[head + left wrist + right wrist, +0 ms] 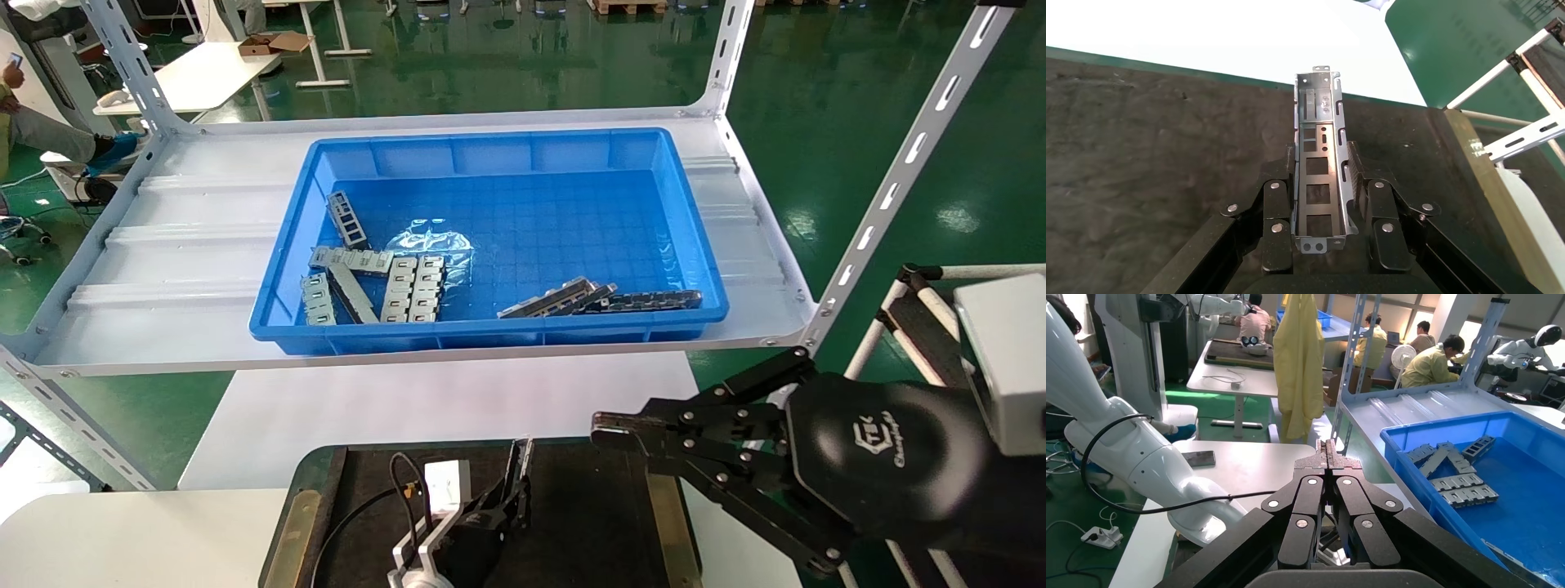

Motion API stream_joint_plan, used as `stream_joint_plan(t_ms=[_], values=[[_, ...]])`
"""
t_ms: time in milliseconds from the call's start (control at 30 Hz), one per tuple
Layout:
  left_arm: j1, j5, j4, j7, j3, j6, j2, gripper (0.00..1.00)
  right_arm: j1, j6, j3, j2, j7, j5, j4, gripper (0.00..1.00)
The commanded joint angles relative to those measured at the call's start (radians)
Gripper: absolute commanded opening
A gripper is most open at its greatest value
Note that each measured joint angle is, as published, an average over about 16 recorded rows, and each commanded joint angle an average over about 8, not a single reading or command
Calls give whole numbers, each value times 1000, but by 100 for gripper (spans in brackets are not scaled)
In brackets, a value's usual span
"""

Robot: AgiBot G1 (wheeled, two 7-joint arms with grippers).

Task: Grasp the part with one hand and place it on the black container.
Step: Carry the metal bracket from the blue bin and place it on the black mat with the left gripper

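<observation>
Factory-floor robot workshop: glossy green epoxy floor (817, 98), slotted white steel shelving rack (915, 155), blue plastic bin (490, 147) of stamped metal parts, workers in yellow jackets (1428, 361) at white worktables (1236, 376).

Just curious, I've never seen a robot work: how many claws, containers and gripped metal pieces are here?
Black linkage-fingered claws: 2, left claw and right claw
Blue plastic bin: 1
Wide flat black tray: 1
Silver-grey metal channel, gripped by the left claw: 1
Total: 5
</observation>
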Motion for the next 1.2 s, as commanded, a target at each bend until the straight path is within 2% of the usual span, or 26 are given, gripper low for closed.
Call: stream_joint_plan(t_ms=[33, 333, 667, 733, 800, 933, 1000, 1067, 1200], values=[[-13, -24, -7, -13, 35, -32, 1, 0, 0, 0, 0, 0, 0, 0, 0, 0], [-48, -62, -10, -77, 127, -105, 3, 0, 0, 0, 0, 0, 0, 0, 0, 0], [-68, -27, 11, -169, 193, -125, 4, 0, 0, 0, 0, 0, 0, 0, 0, 0], [-70, -17, 17, -188, 203, -128, 4, 2, 0, 0, 0, 0, 0, 0, 0, 9], [-73, -8, 22, -207, 214, -132, 4, 16, 0, 0, 0, 0, 0, 0, 0, 32], [-77, 7, 32, -247, 237, -143, 4, 66, 0, 0, -1, 0, 0, 0, 0, 82], [-79, 14, 35, -267, 249, -152, 5, 89, 0, 0, -1, 0, 0, 0, 0, 98], [-81, 20, 38, -287, 261, -161, 5, 100, 0, 0, -1, 0, 0, 0, 0, 100], [-86, 30, 41, -325, 285, -179, 5, 100, 0, 0, -1, 0, 0, 0, 0, 100]])
